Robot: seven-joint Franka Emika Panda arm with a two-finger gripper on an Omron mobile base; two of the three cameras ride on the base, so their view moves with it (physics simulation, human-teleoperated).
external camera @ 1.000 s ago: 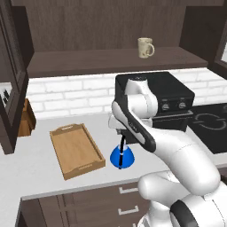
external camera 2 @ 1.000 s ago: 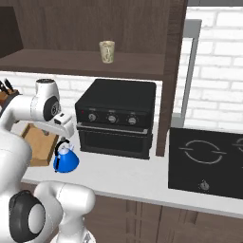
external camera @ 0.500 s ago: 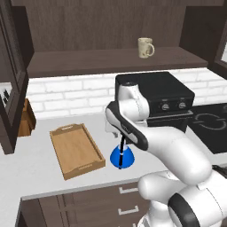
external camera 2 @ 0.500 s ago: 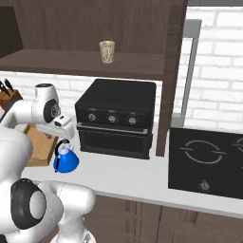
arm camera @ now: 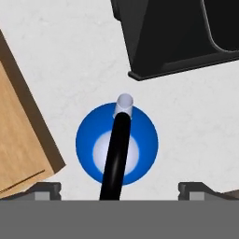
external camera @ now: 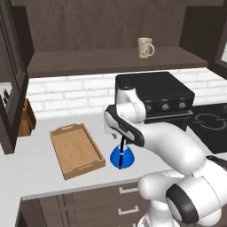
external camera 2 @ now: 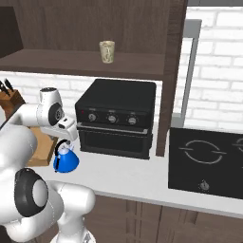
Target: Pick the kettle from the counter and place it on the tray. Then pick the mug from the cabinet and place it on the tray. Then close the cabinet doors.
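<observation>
The blue kettle [arm camera: 116, 144] stands on the grey-white counter [external camera: 35, 173], just right of the wooden tray [external camera: 76, 150]. Its black arched handle [arm camera: 116, 149] runs up between my fingertips [arm camera: 44, 189]. My gripper [arm camera: 120, 189] hangs open straight above it, jaws spread wider than the handle and touching nothing. From the sides, the hand [external camera: 117, 133] sits just over the kettle [external camera: 122, 157], and the right base view shows the gripper [external camera 2: 65, 141] above the kettle [external camera 2: 65, 160]. The beige mug [external camera: 145, 47] stands on the shelf of the open cabinet [external camera: 111, 57].
A black countertop oven [external camera: 155, 93] stands close behind and to the right of the kettle. A cooktop [external camera 2: 209, 161] lies further right. A knife block [external camera 2: 9, 97] stands left of the tray [external camera 2: 45, 149]. An open cabinet door [external camera: 11, 88] hangs at the far left.
The hand has sunk slightly toward the kettle. The jaws stay open, and the kettle, tray and mug have not moved.
</observation>
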